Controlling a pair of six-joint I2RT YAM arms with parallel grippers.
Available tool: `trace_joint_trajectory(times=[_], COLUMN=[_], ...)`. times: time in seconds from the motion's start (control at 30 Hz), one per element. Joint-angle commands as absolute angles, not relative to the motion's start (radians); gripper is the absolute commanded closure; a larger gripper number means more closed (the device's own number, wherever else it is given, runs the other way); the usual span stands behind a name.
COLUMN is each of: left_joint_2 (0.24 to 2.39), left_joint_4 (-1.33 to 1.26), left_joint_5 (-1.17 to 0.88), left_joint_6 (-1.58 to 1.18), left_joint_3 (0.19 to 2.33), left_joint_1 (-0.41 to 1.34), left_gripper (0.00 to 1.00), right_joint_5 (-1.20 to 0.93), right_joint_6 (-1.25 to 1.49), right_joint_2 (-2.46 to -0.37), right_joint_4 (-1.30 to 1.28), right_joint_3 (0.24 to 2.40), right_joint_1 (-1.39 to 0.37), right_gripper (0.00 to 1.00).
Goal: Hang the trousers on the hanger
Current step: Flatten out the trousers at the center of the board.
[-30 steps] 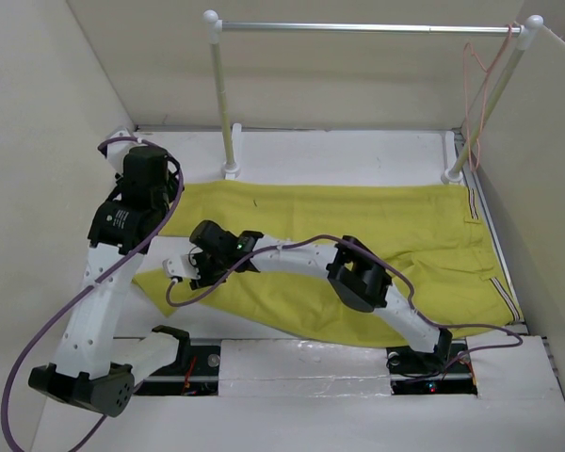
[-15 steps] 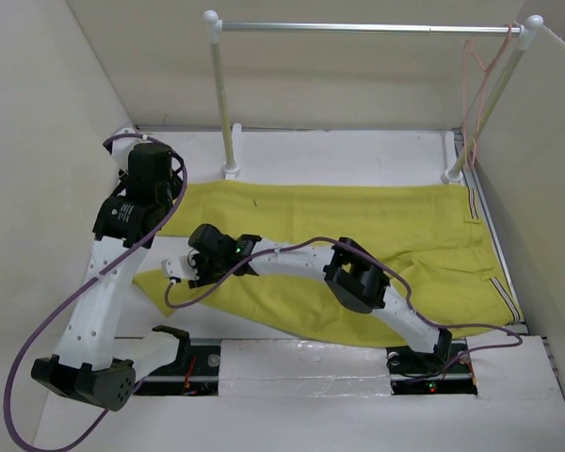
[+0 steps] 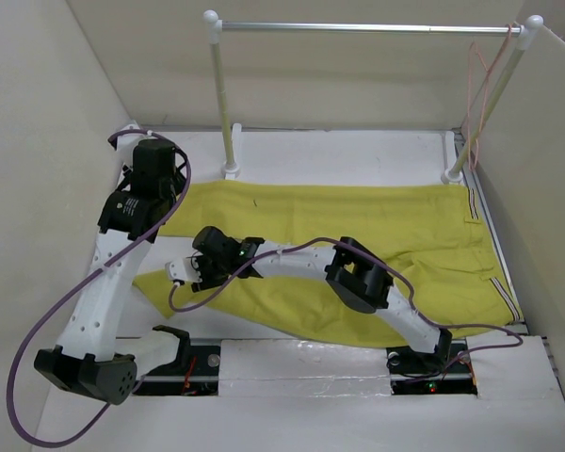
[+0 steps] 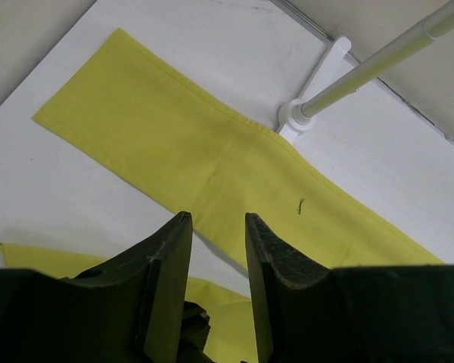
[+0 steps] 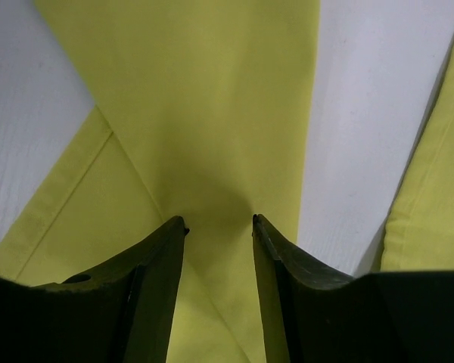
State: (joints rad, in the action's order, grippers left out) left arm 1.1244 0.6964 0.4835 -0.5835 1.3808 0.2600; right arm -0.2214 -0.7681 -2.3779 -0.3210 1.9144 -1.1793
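Observation:
The yellow trousers (image 3: 358, 226) lie flat across the table, with the striped waistband at the right and both legs reaching left. The pale pink hanger (image 3: 477, 85) hangs at the right end of the rail. My left gripper (image 3: 156, 174) is held high over the far leg's end. In the left wrist view it (image 4: 217, 219) is open and empty, with the trousers (image 4: 212, 151) well below. My right gripper (image 3: 178, 272) is low over the near leg's left end. In the right wrist view it (image 5: 218, 221) is open, its tips down at a crease in the trousers (image 5: 204, 113).
A tall stand with white posts and a silver rail (image 3: 358, 27) crosses the back of the table. Its left post (image 4: 363, 68) and foot (image 4: 303, 117) stand just beyond the far leg. Beige walls close in the left, back and right sides. Purple cables loop off both arms.
My left arm has moved only slightly. My right gripper has stayed almost still over the near leg. The trousers lie as before.

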Motion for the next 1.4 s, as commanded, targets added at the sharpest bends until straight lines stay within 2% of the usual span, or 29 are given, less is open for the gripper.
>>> trace_joint_trajectory(times=[0.0, 0.33, 0.6, 0.8, 0.93, 1.0, 1.07, 1.37], left_joint_2=[1.120, 1.134, 1.134, 1.131, 1.126, 1.123, 1.118, 1.117], left_joint_4=[0.663, 0.655, 0.650, 0.649, 0.650, 0.649, 0.649, 0.652], left_joint_5=[0.488, 0.491, 0.494, 0.492, 0.485, 0.479, 0.476, 0.503], left_joint_6=[-0.575, -0.574, -0.575, -0.572, -0.577, -0.580, -0.580, -0.584], left_joint_3=[1.384, 1.381, 1.367, 1.364, 1.348, 1.344, 1.338, 1.339], left_joint_1=[0.256, 0.256, 0.256, 0.256, 0.256, 0.256, 0.256, 0.256], left_gripper=[0.70, 0.70, 0.70, 0.70, 0.70, 0.71, 0.71, 0.72], right_joint_5=[-0.278, -0.325, -0.296, -0.213, -0.209, -0.228, -0.250, -0.178], right_joint_6=[-0.769, -0.779, -0.750, -0.697, -0.643, -0.632, -0.603, -0.430], right_joint_2=[-2.327, -2.286, -2.356, -2.381, -2.379, -2.373, -2.356, -2.281], right_joint_4=[-0.342, -0.353, -0.344, -0.293, -0.261, -0.244, -0.224, -0.114], right_joint_3=[1.867, 1.861, 1.882, 1.890, 1.891, 1.890, 1.884, 1.870], right_joint_1=[-1.189, -1.180, -1.170, -1.170, -1.170, -1.170, -1.170, -1.126], right_gripper=[0.52, 0.50, 0.56, 0.69, 0.85, 0.88, 0.98, 1.00])
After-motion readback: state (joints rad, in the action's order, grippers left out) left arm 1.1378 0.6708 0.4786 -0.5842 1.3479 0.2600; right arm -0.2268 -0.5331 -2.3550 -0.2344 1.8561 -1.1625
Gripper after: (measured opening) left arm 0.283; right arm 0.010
